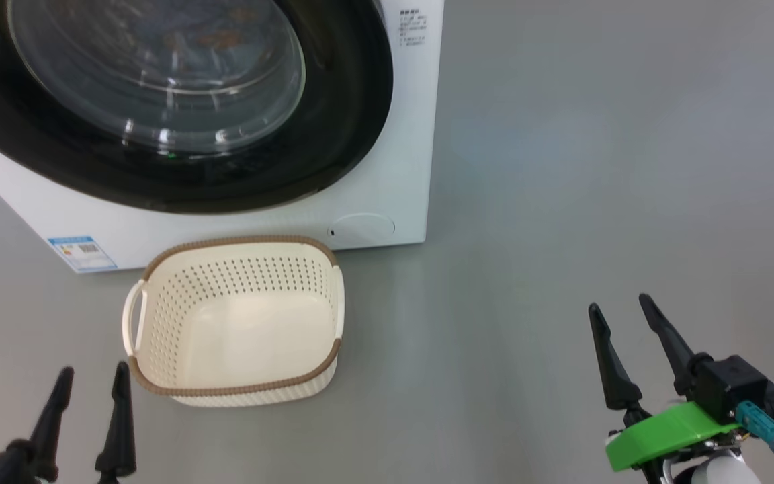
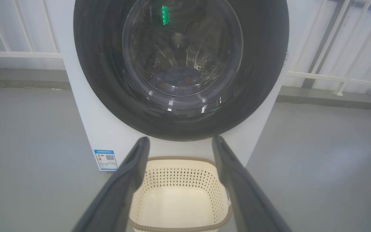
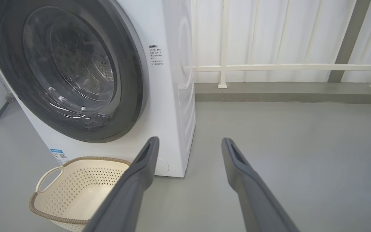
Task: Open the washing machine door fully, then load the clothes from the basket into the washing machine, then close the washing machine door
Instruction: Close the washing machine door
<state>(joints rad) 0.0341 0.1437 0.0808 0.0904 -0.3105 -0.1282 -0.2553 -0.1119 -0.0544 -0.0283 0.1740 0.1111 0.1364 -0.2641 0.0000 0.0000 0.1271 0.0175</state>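
Clothes (image 2: 176, 76) were the load to account for, so the count ran outward from the robot. Nearest, the left tool (image 1: 93, 370) and the right tool (image 1: 619, 302) hung low over the grey floor (image 1: 528, 235), each with its two dark fingers spread apart and nothing between them. Just beyond the left tool stood one basket (image 1: 239, 240), upright and holding nothing, its two side handles showing. It looked light and stiff, likely to skid on the smooth floor if nudged, and best taken by a handle or the woven-look rim. Touching distance behind it stood one washing machine (image 1: 387, 134) with one blue label (image 1: 82, 252) low on its front. The single washing machine door (image 1: 347, 121) appeared slightly ajar, its right edge off the white front. It would probably swing stiffly on its hinge; the glossy black rim looked slippery and the glass bowl fragile, so its outer edge seemed the place to pull or push, though no handle could be made out. Farthest in, behind the glass at the bottom of the drum, lay one heap of blue cloth with orange-brown patches: soft, limp and light, best pinched by a raised fold. How many pieces it held could not be told.
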